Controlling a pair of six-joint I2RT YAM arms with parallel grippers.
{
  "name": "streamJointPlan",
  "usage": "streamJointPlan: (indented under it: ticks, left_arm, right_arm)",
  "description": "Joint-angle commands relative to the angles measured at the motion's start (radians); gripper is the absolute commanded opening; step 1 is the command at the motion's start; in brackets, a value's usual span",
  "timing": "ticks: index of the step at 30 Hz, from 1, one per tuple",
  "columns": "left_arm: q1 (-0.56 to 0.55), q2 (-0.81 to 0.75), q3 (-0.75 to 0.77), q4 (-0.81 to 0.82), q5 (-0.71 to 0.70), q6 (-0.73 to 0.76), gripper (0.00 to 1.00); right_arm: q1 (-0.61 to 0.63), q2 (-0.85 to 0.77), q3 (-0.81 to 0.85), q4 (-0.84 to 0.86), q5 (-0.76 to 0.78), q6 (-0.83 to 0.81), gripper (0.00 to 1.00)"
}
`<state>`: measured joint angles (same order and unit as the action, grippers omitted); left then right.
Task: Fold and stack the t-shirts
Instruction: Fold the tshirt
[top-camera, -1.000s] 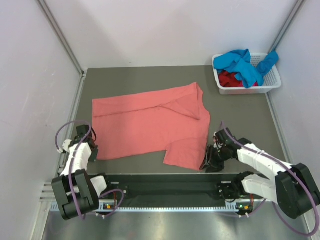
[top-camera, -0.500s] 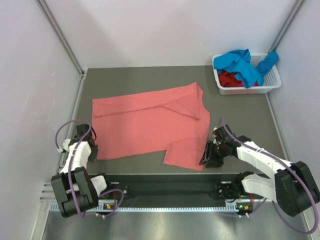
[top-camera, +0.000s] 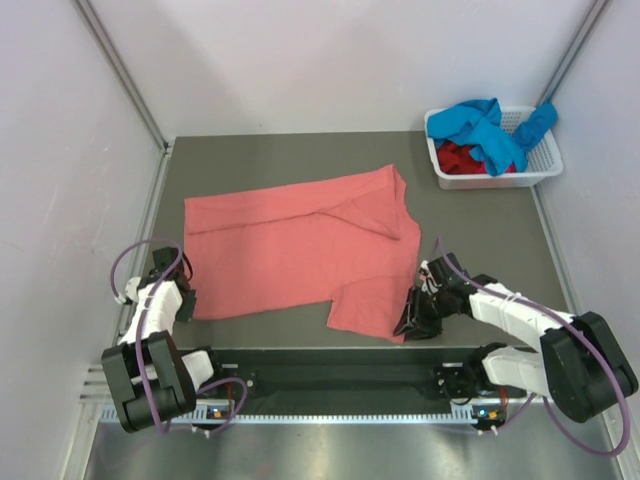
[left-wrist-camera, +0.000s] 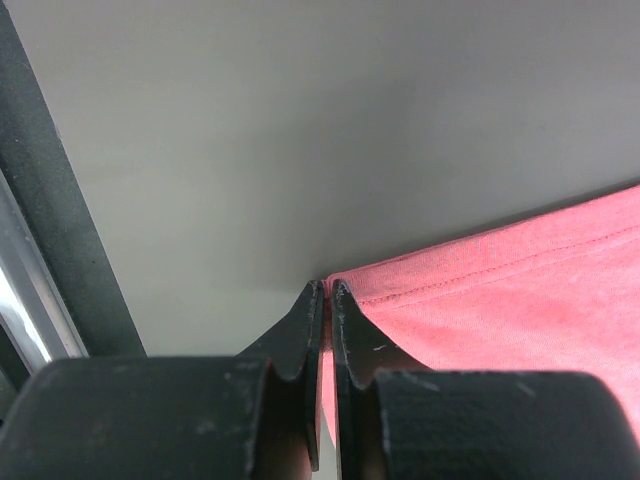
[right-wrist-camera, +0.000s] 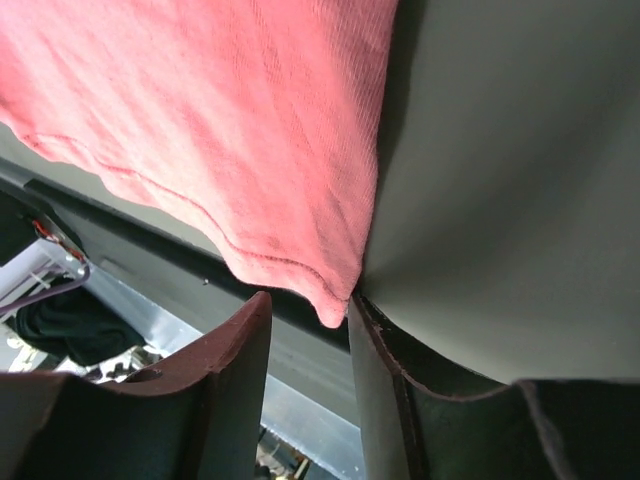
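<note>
Well, the job is only just starting. The pink shirt (top-camera: 300, 250) lies spread out flat on the worktop (top-camera: 260, 165), w/ its neck end to the right. The far sleeve is flipped over onto the body, but I think no real fold is made yet.

The left gripper (left-wrist-camera: 325, 290) is clenched on the near left corner of the hem. A bit of pink cloth is pinched btwn its jaws. The right gripper (right-wrist-camera: 308, 300) is at the near sleeve, on the right. Its jaws stand apart, one on each side of the sleeve tip, and they are not pinching it yet. My guess: it grabs that corner 1st, then both arms lift the near edge & fold it over.

The blue shirt (top-camera: 485, 125) & the dark red shirt (top-camera: 460, 158) sit in a heap in the white basket (top-camera: 545, 172) at the far right corner, well apart from the pink one. The blue one hangs over the rim.

Left to do: fold the pink shirt, then the other 2, then stack all 3. No stack is there yet.
</note>
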<state>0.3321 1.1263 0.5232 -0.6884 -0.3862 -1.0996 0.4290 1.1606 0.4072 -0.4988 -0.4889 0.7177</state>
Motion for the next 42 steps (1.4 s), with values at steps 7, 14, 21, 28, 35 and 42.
streamJointPlan:
  ticks: [7,14,21,28,35,42]
  left_arm:
    - [0.002,0.024,0.003,-0.01,-0.033,-0.002,0.0]
    - [0.002,0.035,0.034,-0.039,-0.06,0.029,0.0]
    - [-0.004,0.012,0.064,-0.069,-0.053,0.102,0.0]
    - [-0.011,-0.029,0.096,-0.143,-0.048,0.073,0.0]
    - [-0.013,0.001,0.28,-0.172,-0.048,0.141,0.0]
    - [-0.015,0.18,0.399,-0.126,0.009,0.179,0.0]
  right_arm:
    - [-0.001,0.037,-0.039,0.029,0.118,0.0,0.14]
    - [-0.042,-0.059,0.007,-0.038,0.217,-0.036,0.0]
    - [-0.11,-0.22,0.177,-0.244,0.24,-0.176,0.0]
    - [-0.136,-0.128,0.382,-0.262,0.197,-0.238,0.0]
    - [-0.187,0.011,0.602,-0.261,0.185,-0.264,0.0]
    - [-0.217,0.193,0.809,-0.245,0.17,-0.273,0.0]
